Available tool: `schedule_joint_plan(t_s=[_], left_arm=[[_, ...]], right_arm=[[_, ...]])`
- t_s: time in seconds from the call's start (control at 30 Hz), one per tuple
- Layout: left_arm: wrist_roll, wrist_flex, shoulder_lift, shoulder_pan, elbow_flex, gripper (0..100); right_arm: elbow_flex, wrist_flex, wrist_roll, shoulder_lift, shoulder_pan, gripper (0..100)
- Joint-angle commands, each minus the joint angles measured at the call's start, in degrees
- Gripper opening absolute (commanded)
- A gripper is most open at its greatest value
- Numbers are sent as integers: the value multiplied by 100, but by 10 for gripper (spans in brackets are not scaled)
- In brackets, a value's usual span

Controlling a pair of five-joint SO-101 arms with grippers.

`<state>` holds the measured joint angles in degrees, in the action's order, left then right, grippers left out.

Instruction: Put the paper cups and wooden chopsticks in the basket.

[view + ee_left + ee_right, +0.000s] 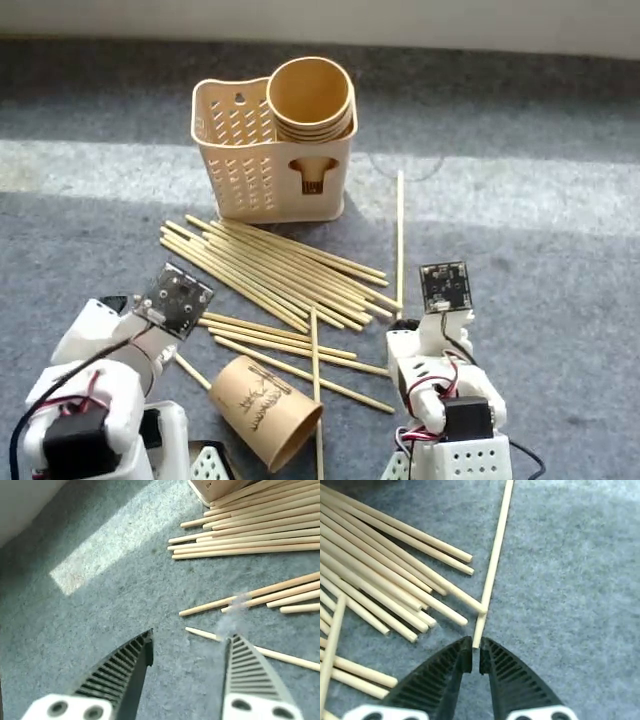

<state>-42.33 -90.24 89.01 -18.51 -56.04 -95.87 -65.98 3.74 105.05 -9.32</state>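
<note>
High view showed stacked paper cups [310, 95] already in the basket [235, 170] at 12 o'clock, but one cup [262, 410] lay at 6 and chopsticks [280, 270] were strewn centrally, so most work remained. Left wrist view had the left gripper [191, 634] spread apart and empty. Right wrist view had the right gripper [475, 642] nearly together at a lone chopstick [495, 565] end.
</note>
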Motion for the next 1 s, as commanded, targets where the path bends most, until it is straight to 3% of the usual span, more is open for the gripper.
schedule_joint_plan(t_s=[0.0,0.17,0.57,0.97], left_arm=[[-18,-369,-1077,374,760,255],[510,-791,-2070,875,1508,291],[79,-905,-3143,2343,1727,306],[1846,-1046,-3644,3969,2237,306]], right_arm=[[-593,4,-53,31,57,41],[-593,4,-53,31,66,41],[-593,4,-53,31,75,41],[-593,4,-53,31,75,41]])
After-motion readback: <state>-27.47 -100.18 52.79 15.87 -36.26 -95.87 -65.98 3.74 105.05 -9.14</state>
